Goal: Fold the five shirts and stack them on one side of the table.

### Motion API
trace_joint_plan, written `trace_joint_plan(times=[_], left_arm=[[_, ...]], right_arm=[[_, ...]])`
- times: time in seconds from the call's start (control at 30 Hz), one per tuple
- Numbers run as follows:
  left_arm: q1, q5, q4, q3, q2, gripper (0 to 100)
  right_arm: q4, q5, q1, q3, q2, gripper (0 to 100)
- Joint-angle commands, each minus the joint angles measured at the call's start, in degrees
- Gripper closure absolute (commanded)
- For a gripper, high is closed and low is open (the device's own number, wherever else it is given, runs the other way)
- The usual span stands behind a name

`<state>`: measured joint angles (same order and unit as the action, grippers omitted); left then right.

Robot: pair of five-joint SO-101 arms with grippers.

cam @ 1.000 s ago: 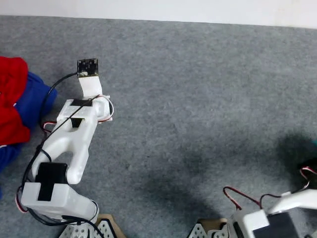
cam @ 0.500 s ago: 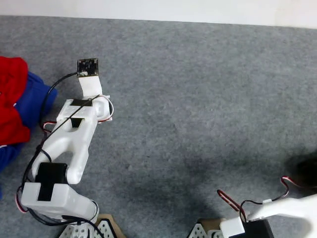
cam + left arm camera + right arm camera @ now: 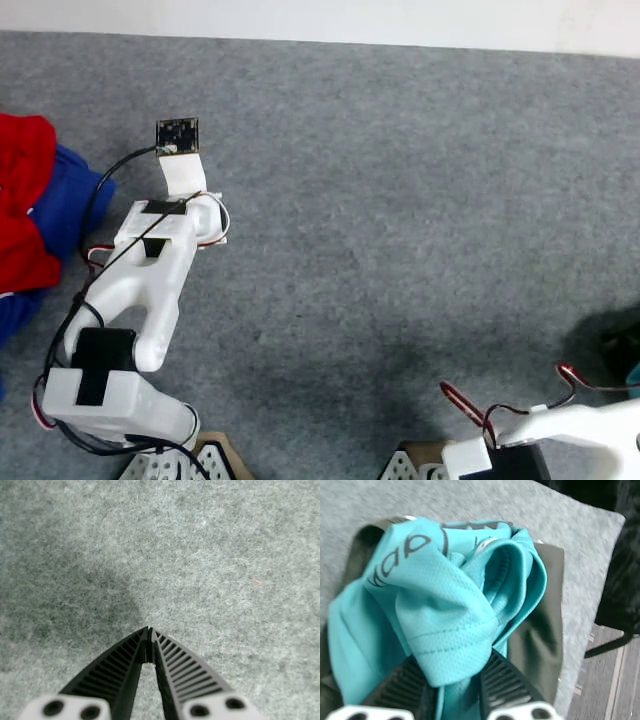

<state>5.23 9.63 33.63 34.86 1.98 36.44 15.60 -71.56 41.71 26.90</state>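
We judge the task incomplete: the right gripper (image 3: 454,672) grips a bunched, unfolded teal shirt (image 3: 445,605) at the table's (image 3: 400,200) right edge, the left gripper (image 3: 149,636) sits closed and empty above the table, and a red shirt (image 3: 20,190) and blue shirt (image 3: 72,200) lie piled at its left edge.

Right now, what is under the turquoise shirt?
A dark garment lies under the turquoise shirt, showing at its edges, on the grey table cover. The shirt hides the rest of it.
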Motion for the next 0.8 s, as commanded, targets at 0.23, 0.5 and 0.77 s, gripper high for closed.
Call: trace_joint_plan(times=[0.23, 0.5, 0.77], left_arm=[[-0.48, -0.44, -0.79, -0.22, -0.40, 99], [-0.48, -0.44, -0.79, -0.22, -0.40, 99], [-0.48, -0.44, -0.88, -0.22, -0.40, 99]], right_arm=[[2.86, 7.74, -5.49, -0.22, 2.42, 78.8], [5.93, 7.38, -7.25, -0.66, 13.23, 74.8], [13.93, -0.53, -2.42, 2.24, 40.31, 74.9]])
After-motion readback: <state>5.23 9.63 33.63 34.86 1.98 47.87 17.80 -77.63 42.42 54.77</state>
